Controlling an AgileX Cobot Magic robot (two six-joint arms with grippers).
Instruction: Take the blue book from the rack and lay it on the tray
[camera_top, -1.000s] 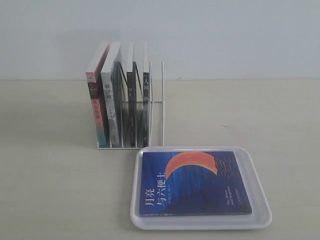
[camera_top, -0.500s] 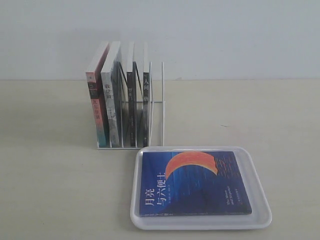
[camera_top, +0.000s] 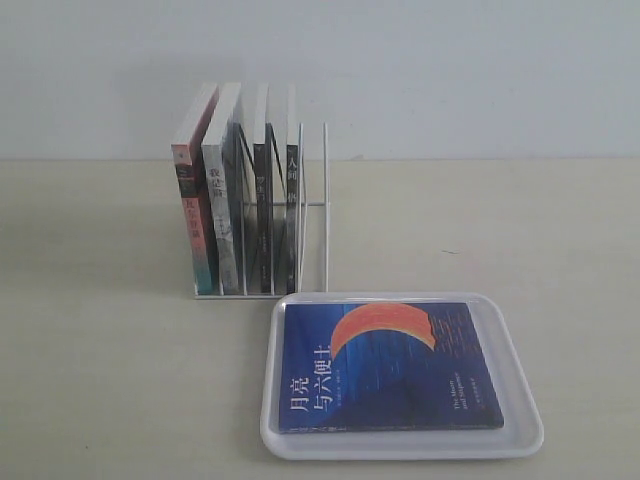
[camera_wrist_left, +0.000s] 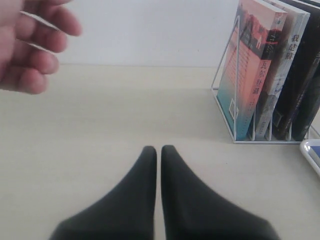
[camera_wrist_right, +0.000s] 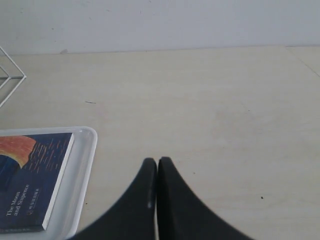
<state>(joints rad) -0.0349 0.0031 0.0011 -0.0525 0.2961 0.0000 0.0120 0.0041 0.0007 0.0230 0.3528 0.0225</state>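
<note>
Four books stand upright in the rack (camera_top: 324, 200), the white wire stand on the pale tabletop (camera_top: 100, 350): a pink-and-teal-spined book (camera_top: 192, 225) at its 9 o'clock end, a white-spined book (camera_top: 220, 220) beside it, then two black-spined books (camera_top: 262, 215), with thin upright rods at the 3 o'clock end. The blue book (camera_top: 385, 365) lies flat and face up inside the tray (camera_top: 400, 447), its orange crescent and white characters showing. In the exterior view the tray sits at about 5 o'clock from the rack, its far rim just beside the rack's foot.

The left gripper (camera_wrist_left: 158, 148) hangs low over bare table with its dark fingers pressed together, gripping nothing, and the rack with its books is off to one side. A person's bare hand (camera_wrist_left: 27, 50), fingers curled and blurred, shows at the edge of the left wrist view, well apart from the rack. The right gripper (camera_wrist_right: 157, 160) is likewise pressed together on nothing, near a corner of the tray. A plain white wall (camera_top: 480, 70) backs the scene.
</note>
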